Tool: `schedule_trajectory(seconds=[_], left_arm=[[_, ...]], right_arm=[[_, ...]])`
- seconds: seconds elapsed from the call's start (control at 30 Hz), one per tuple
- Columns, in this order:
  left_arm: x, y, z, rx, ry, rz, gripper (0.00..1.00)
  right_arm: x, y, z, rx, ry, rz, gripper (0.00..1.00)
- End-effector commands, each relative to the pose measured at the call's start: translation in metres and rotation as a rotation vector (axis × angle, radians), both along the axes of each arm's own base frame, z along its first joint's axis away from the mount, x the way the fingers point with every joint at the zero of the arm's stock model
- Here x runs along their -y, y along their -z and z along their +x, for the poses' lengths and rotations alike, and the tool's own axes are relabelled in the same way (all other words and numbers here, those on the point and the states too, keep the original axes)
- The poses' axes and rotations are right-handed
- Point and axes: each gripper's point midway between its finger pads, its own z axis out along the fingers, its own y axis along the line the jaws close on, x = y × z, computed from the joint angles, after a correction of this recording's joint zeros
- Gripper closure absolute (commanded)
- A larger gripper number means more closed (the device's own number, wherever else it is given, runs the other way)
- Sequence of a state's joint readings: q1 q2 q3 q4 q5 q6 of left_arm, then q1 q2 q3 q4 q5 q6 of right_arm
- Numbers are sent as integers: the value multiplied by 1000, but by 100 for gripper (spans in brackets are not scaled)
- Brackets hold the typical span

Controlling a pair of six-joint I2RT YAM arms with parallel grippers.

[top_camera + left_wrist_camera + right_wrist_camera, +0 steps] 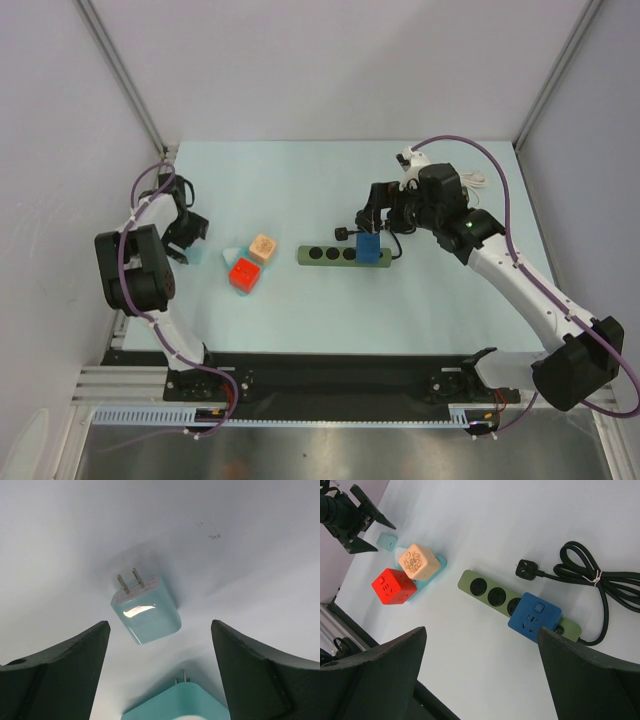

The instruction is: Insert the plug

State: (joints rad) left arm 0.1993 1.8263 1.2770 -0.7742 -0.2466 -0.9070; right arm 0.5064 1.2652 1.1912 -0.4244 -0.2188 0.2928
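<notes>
Squarely between spread left gripper [160,626] jaws: teal plug [145,614].

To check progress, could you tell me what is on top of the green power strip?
A blue cube sits on the strip near its cord end; four sockets show; whatever lies under it is hidden.

Pale blue table [300,320], plain grey walls [330,60].
</notes>
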Motion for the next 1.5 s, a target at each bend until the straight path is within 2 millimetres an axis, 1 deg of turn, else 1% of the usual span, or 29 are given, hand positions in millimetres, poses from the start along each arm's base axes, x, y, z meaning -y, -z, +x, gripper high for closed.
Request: schedule_trajectory(seconds=[0.0, 0.1, 0.33, 0.43, 0.5, 0.53, 0.57, 0.63, 0.73, 0.77, 0.83, 0.87, 0.9, 0.93, 0.97, 1.0, 1.03, 1.07, 1.1, 1.13, 1.17, 1.2, 1.23, 1.27, 1.3, 1.33, 1.37, 1.4, 1.47], left_arm=[[-11, -1, -13, -60, -123, 36, 12], [-9, 5, -14, -70, -130, 26, 17], [-11, 19, -18, -101, -147, 33, 24], [-9, 27, -18, -96, -151, 21, 35], [-6, 29, -15, -81, -142, 9, 60], [-4, 27, -12, -66, -124, -4, 74], [-4, 24, -10, -53, -117, -3, 99], [-7, 12, -5, -25, -86, 18, 100], [-5, -33, 12, 93, -20, 58, 100], [3, -63, 19, 177, 14, 61, 100], [17, -106, 31, 297, 86, 64, 100], [37, -141, 36, 404, 145, 56, 100], [50, -166, 39, 478, 183, 51, 100], [63, -183, 39, 537, 225, 41, 100], [88, -202, 41, 612, 280, -2, 100], [109, -227, 31, 699, 314, -34, 100], [126, -237, 28, 753, 310, -103, 100], [150, -259, 29, 859, 341, -167, 100], [173, -261, 15, 901, 385, -282, 100], [188, -270, 11, 954, 361, -384, 100], [208, -288, 11, 1049, 399, -453, 100], [221, -287, 2, 1058, 397, -525, 100], [228, -292, -1, 1077, 412, -544, 100], [244, -297, -9, 1085, 450, -570, 100], [248, -303, -12, 1099, 457, -575, 100], [254, -311, -19, 1119, 471, -589, 100], [263, -315, -25, 1140, 493, -616, 100], [267, -321, -29, 1159, 491, -646, 100], [274, -331, -40, 1191, 501, -690, 100]], right_arm=[[-2, -7, 2, 34, -16, 7, 0], [0, -4, 4, 29, -15, -1, 0], [3, -7, 3, 38, -11, -6, 0], [5, -8, 2, 40, -6, -10, 0], [7, -6, 1, 36, 0, -16, 0], [8, -6, 1, 34, 10, -15, 0], [9, -5, 1, 30, 16, -16, 0], [11, -6, 2, 29, 35, -11, 0], [11, -13, 3, 33, 66, 23, 0], [7, -18, 3, 41, 67, 48, 0], [0, -24, 4, 57, 72, 70, 0], [-11, -34, 2, 78, 65, 114, 0], [-17, -39, 2, 93, 66, 141, 0], [-23, -35, 1, 96, 72, 163, 0], [-34, -54, 5, 160, 67, 234, 1], [-52, -58, -5, 163, 44, 290, 2], [-59, -65, -3, 203, 59, 330, 3], [-72, -73, 0, 269, 58, 392, 7], [-90, -78, -11, 297, 30, 427, 9], [-98, -81, -11, 325, 32, 452, 10], [-108, -98, -14, 390, 8, 514, 12], [-125, -92, -17, 399, -19, 511, 13], [-132, -94, -20, 441, -40, 505, 13], [-138, -109, -23, 497, -52, 548, 14], [-145, -106, -24, 517, -62, 548, 15], [-150, -109, -30, 558, -76, 545, 16], [-153, -120, -33, 606, -84, 579, 17], [-159, -116, -35, 622, -111, 574, 16], [-166, -122, -41, 692, -141, 578, 17]])
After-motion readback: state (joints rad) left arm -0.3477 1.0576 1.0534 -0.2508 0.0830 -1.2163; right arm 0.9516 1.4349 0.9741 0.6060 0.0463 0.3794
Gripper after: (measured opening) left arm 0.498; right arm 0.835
